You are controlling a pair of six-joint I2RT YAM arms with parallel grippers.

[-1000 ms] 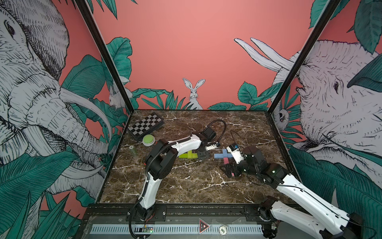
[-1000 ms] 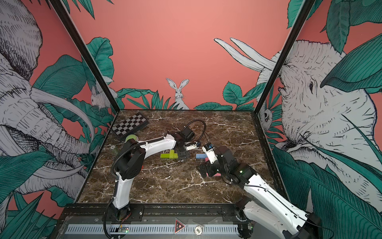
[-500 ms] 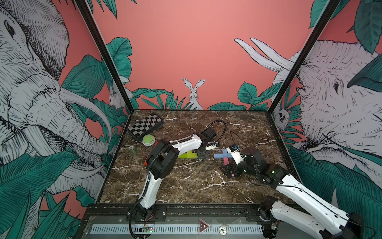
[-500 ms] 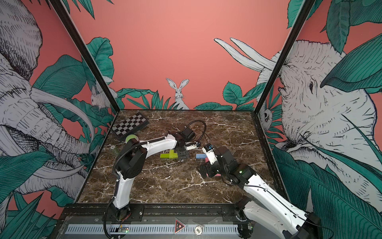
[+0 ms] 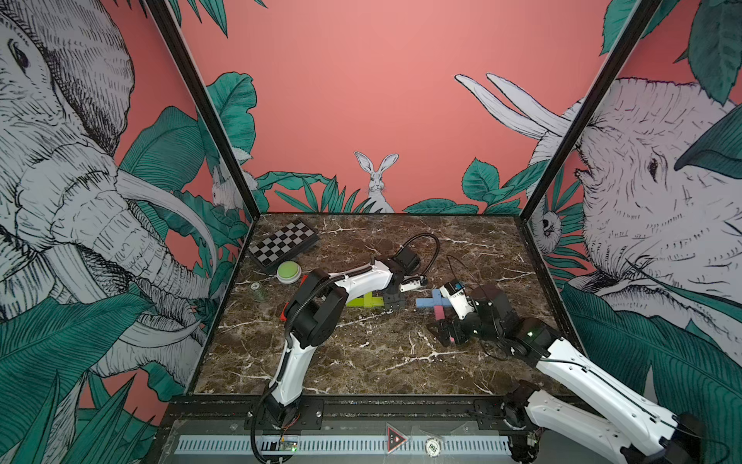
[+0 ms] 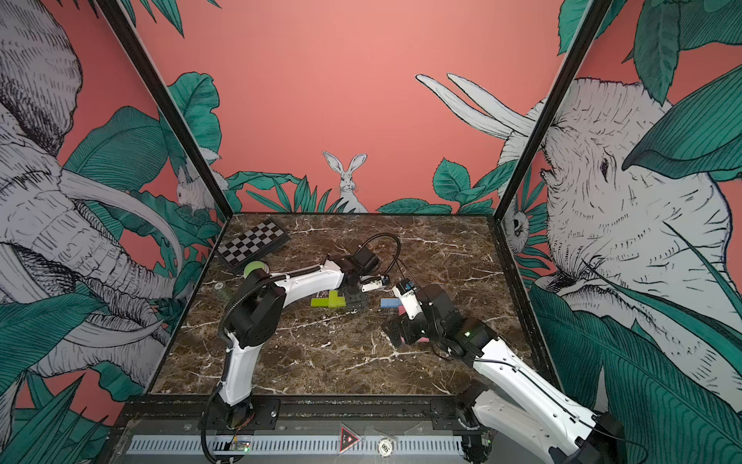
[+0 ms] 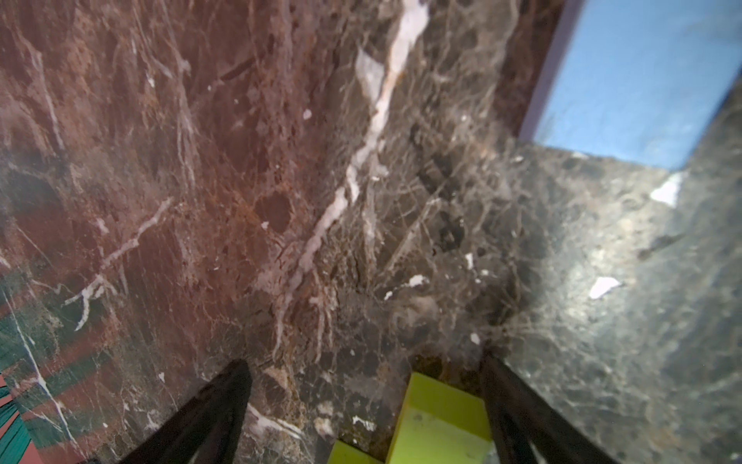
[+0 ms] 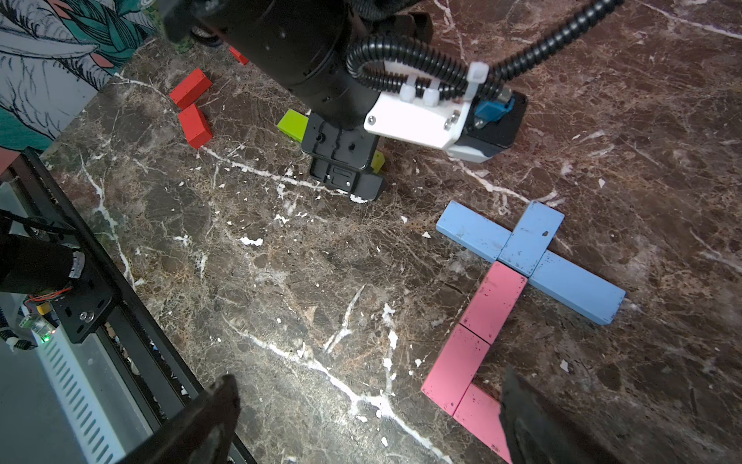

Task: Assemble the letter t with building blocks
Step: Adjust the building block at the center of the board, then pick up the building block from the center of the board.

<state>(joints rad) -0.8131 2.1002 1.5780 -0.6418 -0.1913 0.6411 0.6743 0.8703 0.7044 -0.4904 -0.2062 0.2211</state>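
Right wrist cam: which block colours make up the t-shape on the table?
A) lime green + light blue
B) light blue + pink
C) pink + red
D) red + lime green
B: light blue blocks form the crossbar, pink blocks the stem; the red blocks and lime green block lie apart.

Left arm (image 5: 359, 281), centre of frame: elbow shifted a trace in both top views. Left gripper (image 5: 395, 307), beside green blocks (image 5: 363, 301): nudged barely, if at all. Change slight throughout.
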